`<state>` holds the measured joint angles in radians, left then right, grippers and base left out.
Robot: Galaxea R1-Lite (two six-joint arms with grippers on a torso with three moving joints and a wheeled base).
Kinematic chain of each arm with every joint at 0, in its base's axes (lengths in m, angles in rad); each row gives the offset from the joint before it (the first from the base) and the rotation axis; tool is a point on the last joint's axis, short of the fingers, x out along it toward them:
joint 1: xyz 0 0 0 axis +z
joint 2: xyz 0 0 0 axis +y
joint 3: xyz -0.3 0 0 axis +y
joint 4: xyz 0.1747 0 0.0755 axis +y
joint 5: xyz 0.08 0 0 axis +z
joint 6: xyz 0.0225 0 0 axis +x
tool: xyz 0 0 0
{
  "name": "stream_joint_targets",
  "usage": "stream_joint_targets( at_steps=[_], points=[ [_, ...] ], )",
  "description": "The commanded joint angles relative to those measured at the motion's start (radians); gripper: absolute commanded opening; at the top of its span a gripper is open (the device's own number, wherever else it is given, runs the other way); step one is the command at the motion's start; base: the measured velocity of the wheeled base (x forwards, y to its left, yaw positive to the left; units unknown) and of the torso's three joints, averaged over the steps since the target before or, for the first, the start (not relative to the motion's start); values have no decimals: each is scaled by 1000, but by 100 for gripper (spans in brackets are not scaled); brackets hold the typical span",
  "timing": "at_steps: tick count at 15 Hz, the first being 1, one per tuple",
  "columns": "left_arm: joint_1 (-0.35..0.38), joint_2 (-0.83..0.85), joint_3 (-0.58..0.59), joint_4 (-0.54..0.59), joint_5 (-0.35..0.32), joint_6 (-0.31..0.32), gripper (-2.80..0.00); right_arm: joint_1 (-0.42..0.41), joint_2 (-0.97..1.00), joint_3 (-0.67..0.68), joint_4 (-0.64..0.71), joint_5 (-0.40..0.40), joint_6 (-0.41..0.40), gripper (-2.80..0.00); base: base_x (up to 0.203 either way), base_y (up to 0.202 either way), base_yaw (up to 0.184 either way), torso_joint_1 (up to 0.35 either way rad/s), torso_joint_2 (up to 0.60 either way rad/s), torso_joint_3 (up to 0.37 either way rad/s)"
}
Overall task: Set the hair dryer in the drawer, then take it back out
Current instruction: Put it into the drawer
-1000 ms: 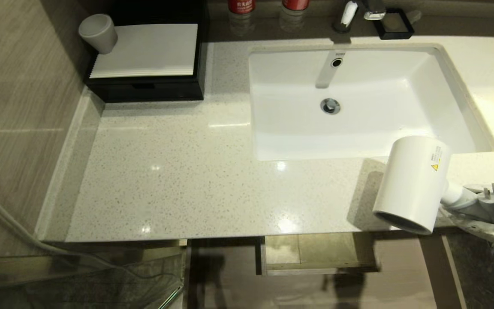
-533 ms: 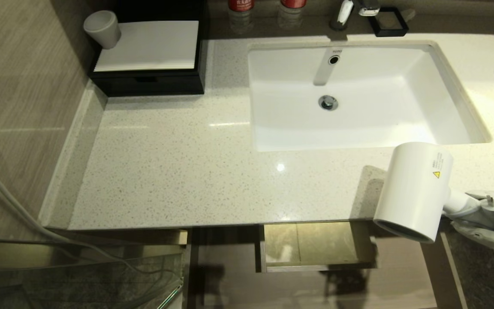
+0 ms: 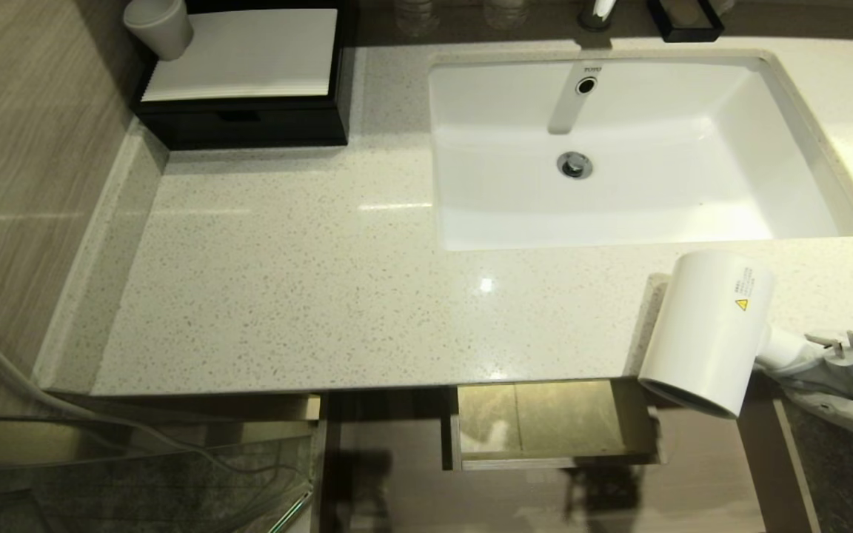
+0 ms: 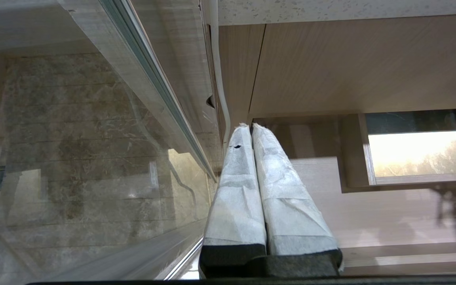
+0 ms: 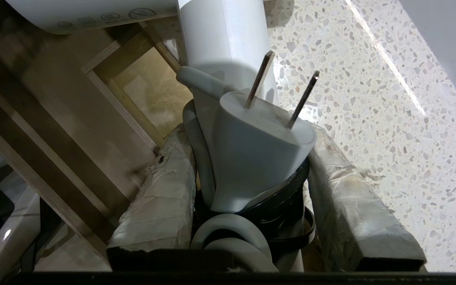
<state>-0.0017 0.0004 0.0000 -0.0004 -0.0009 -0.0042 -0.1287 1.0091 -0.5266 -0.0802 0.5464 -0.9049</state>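
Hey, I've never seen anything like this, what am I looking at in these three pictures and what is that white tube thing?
This is a two-armed robot at a bathroom vanity. The wide picture comes from a camera on its head, looking down at the speckled counter, the sink and a black box with a cup on top. The white tube is a hair dryer, held out at the counter's front edge, above an open drawer. The other two pictures come from cameras on the wrists. The right gripper has its padded jaws closed on the dryer's handle with its bundled cord and plug. The left gripper hangs low beside the cabinet, jaws together, holding nothing.
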Motion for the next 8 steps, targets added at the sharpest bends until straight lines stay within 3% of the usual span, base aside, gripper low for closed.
stream_joint_targets(
  at_steps=[1, 4, 8],
  points=[
    [0, 0, 0, -1, 1, 0, -280, 0, -3, 0, -1, 6, -6, -280, 0, 0, 0, 0, 0, 0],
    [0, 0, 0, -1, -1, 0, -280, 0, -7, 2, 4, 4, -6, -280, 0, 0, 0, -54, 49, -5],
    [0, 0, 0, -1, -1, 0, -280, 0, -17, 16, 2, 4, -6, -280, 0, 0, 0, -324, 261, -52]
  ],
)
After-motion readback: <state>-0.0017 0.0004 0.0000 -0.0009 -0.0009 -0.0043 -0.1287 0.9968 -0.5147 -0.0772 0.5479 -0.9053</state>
